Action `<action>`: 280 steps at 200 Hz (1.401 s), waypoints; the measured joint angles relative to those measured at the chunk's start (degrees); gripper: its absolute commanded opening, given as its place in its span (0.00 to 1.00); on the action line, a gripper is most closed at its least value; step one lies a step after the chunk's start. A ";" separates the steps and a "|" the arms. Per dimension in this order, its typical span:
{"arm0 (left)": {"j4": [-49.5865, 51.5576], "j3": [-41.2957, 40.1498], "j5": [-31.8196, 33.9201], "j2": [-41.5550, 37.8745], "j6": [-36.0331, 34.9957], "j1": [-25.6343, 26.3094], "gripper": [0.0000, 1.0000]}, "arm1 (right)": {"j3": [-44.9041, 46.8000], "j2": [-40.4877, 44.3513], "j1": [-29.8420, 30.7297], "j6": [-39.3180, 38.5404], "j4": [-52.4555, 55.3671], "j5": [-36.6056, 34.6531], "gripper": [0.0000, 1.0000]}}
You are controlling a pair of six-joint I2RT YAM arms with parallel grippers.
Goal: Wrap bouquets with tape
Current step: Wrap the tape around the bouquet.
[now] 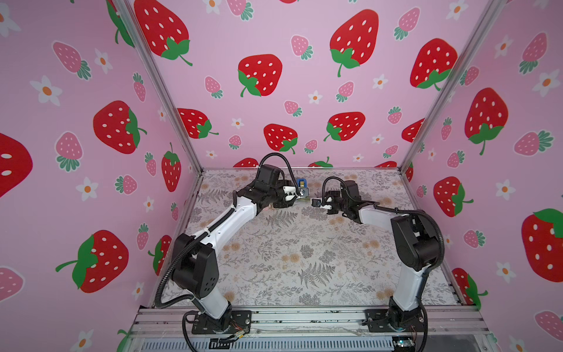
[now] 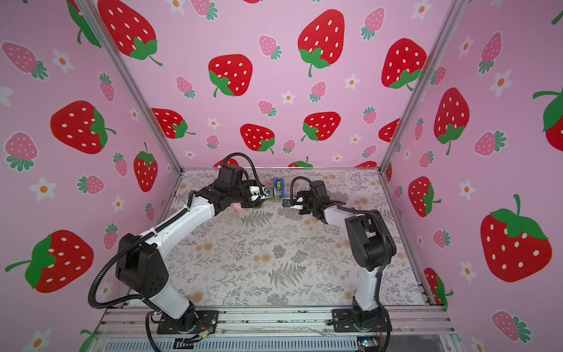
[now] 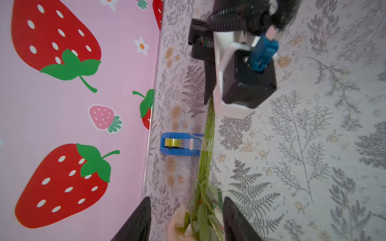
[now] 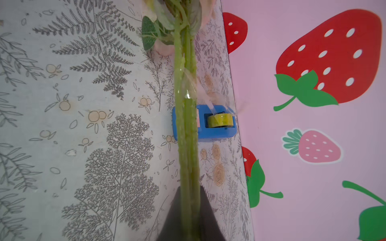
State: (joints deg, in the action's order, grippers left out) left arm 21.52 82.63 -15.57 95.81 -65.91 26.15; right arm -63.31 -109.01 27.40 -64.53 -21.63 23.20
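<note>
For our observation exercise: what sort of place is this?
Probably a robot test booth: left arm and right arm bolted to a metal rail, strawberry-print walls enclosing a floral tabletop, a bouquet near a tape dispenser.

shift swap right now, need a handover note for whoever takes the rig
Left gripper: open, jaws either side of the bouquet at its leafy end, not gripping.
Right gripper: shut on the bouquet's stem ends.
Stems lie across the front of the blue tape dispenser by the back wall.
Done: tape is stuck to the stems.
Left: finish winding, then tear it from the roll.
</note>
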 measured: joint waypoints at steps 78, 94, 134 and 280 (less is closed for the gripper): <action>15.23 9.62 -1.25 10.08 0.24 -0.07 0.50 | 9.66 0.13 2.40 -6.99 -20.02 1.53 0.00; 16.90 11.21 -0.70 12.13 0.17 -0.07 0.50 | 11.15 0.13 2.67 -8.11 -22.75 1.49 0.00; 19.76 14.78 0.61 16.50 0.20 -0.07 0.51 | 14.56 0.28 2.89 -9.57 -29.90 1.51 0.00; 31.04 24.90 2.47 25.53 0.52 0.24 0.00 | 17.86 1.62 4.02 -14.84 -36.17 0.92 0.23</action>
State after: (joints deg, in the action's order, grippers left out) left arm 52.56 107.53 -13.10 121.34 -65.39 26.39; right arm -45.45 -107.39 31.42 -79.37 -57.80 24.12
